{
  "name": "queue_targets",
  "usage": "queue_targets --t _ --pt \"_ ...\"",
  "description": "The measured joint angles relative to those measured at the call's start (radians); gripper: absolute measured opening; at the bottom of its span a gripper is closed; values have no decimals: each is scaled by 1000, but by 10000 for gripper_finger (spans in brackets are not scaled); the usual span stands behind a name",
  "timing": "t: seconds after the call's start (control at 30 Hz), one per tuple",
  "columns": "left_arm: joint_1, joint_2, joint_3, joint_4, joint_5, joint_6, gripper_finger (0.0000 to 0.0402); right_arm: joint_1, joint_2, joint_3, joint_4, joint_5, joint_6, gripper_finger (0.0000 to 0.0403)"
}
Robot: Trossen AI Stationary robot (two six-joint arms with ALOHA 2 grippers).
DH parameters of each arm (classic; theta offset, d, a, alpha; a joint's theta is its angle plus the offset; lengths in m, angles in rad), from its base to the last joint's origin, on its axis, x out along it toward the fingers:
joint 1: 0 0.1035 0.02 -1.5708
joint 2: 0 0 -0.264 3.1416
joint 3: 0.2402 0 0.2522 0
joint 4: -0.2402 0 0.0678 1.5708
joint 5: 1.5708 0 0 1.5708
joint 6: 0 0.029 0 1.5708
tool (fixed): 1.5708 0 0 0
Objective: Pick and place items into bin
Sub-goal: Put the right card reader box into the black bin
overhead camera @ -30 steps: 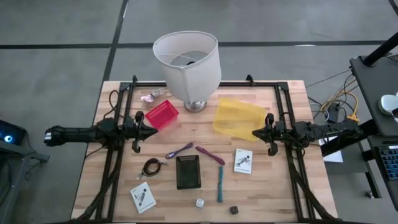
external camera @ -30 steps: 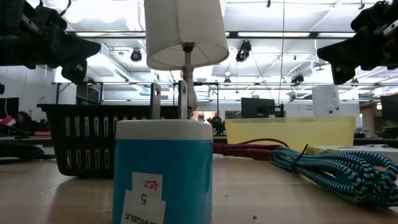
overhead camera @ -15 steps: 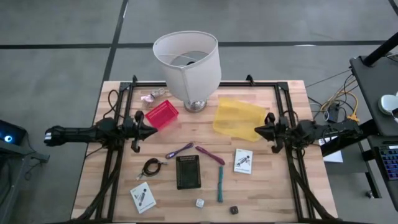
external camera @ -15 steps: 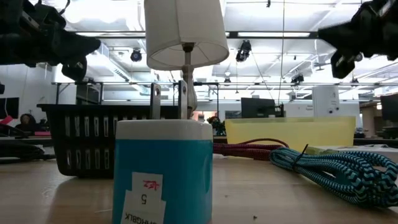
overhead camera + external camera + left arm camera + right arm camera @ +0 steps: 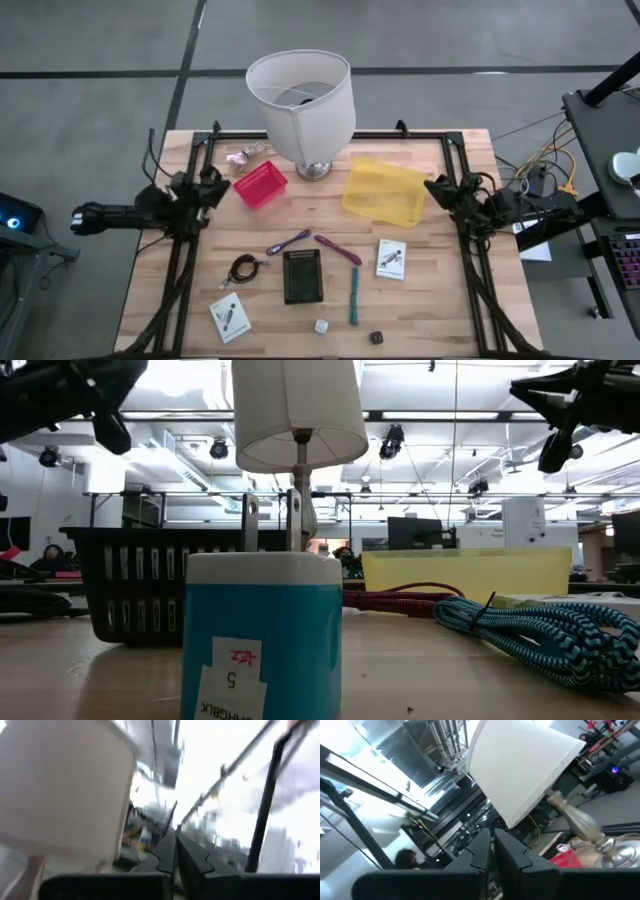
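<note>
Lying nearest the front edge of the table (image 5: 470, 330) are a white cube (image 5: 321, 326) and a dark cube (image 5: 376, 338), with one white printed card (image 5: 230, 317) off to the left. A little farther in sit the black coiled cable (image 5: 243, 269), a small black basket (image 5: 302, 276), the teal stick (image 5: 354, 294) and a second printed card (image 5: 391, 258). Beyond them the two purple strips (image 5: 288, 242) lie end to end, apart from each other.

None of these loose items looks to be in a bin yet, so by my reading the task has barely begun and every piece is left to move. The likely bins stand farther back: a red basket (image 5: 260, 184) and a yellow bin (image 5: 385, 190), either side of the lamp (image 5: 302, 100). A pink wrapper (image 5: 243, 154) lies behind the red basket.

The left gripper (image 5: 212, 184) hangs at the table's left side near the red basket, and the right gripper (image 5: 438, 189) at the right side by the yellow bin; both carry nothing. Each wrist view shows its own dark fingers (image 5: 165, 855) (image 5: 482, 847) pressed together, with only a sliver between.

The overhead view alone lays out every item. The low view hides most of them behind a blue and white plug adapter with a label, yet shows the braided teal cord (image 5: 540, 630) up close and both arms held well above the tabletop, which the overhead view cannot tell.
</note>
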Motion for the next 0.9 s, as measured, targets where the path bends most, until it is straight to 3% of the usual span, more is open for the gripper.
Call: queue_targets --t 0.2,0.43,0.63,0.9 --pt "-1 30 75 27 43 22 65 3 27 57 -57 -10 40 65" --pt "-1 117 164 20 22 -80 155 3 170 255 -327 -9 -57 136" --pt "0 167 219 20 -29 -79 168 3 283 446 -579 -10 44 168" --pt "0 176 228 18 -30 -78 169 3 433 626 -743 -22 280 164"
